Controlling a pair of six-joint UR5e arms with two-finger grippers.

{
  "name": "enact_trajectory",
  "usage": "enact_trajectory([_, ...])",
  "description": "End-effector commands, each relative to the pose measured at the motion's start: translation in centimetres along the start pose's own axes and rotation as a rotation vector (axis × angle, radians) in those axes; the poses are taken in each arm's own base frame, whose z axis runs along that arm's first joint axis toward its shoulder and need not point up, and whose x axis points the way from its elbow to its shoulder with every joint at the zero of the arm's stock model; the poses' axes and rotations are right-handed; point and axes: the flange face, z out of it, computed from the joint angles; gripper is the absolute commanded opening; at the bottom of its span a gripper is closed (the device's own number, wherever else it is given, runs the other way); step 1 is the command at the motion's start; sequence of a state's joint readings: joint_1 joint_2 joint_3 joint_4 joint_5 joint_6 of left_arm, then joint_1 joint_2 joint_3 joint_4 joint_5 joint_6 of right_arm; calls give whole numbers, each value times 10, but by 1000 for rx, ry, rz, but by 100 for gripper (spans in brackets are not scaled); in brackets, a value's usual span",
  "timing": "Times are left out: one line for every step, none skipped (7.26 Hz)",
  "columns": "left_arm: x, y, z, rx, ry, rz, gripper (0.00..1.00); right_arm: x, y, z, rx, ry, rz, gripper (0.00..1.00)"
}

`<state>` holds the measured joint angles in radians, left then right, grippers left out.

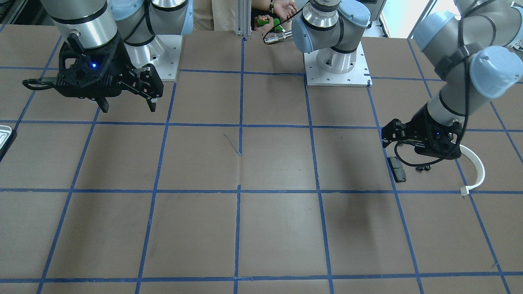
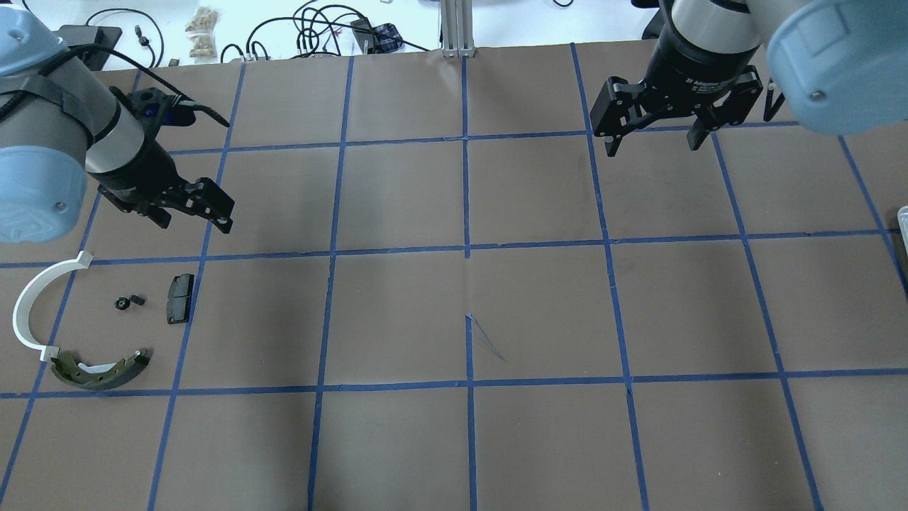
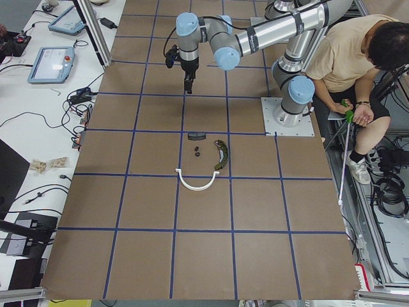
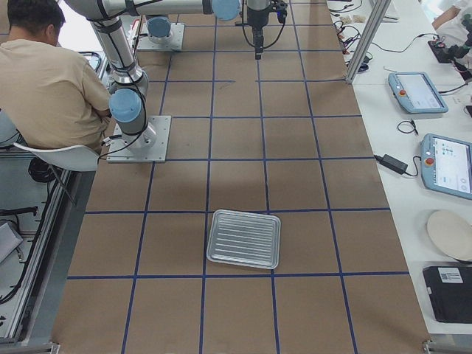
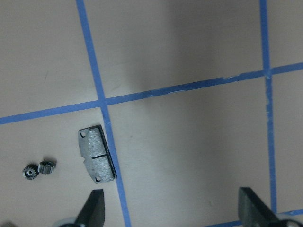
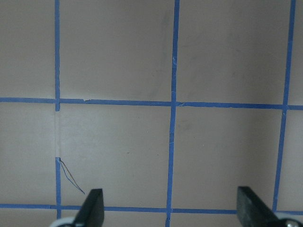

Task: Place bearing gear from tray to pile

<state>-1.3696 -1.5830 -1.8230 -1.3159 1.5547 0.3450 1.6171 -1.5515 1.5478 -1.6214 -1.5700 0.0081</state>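
Two small black bearing gears [image 2: 129,302] lie on the table in the pile, between the white half-ring arc [image 2: 32,305] and the black pad [image 2: 179,298]. They also show in the left wrist view [image 5: 39,169]. The brass-and-grey brake shoe [image 2: 103,369] lies in front of them. My left gripper [image 2: 195,223] is open and empty, above the table just to the right of the pad. My right gripper [image 2: 652,147] is open and empty, high over the squares just right of the middle. The silvery tray [image 4: 244,238] holds nothing; only its edge [image 2: 904,216] shows in the overhead view.
Brown table with a blue tape grid. Both arm bases [image 1: 337,61] stand at the robot's side. A seated operator [image 3: 358,57] is next to the left base. Cables and tablets lie on the white bench [image 4: 420,92] beyond the far edge.
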Motion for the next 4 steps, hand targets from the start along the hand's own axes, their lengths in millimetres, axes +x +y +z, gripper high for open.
enact_trajectory([73, 23, -35, -1, 3, -9, 100, 1, 0, 1, -4, 1, 1, 100])
enact_trajectory([93, 33, -47, 7, 1, -13, 100, 0, 0, 0, -2, -1, 0, 100])
enact_trajectory([100, 44, -59, 3, 0, -6, 100, 1, 0, 0, -2, 1, 1, 100])
enact_trajectory([102, 50, -72, -15, 3, -6, 100, 1, 0, 0, -2, 1, 1, 100])
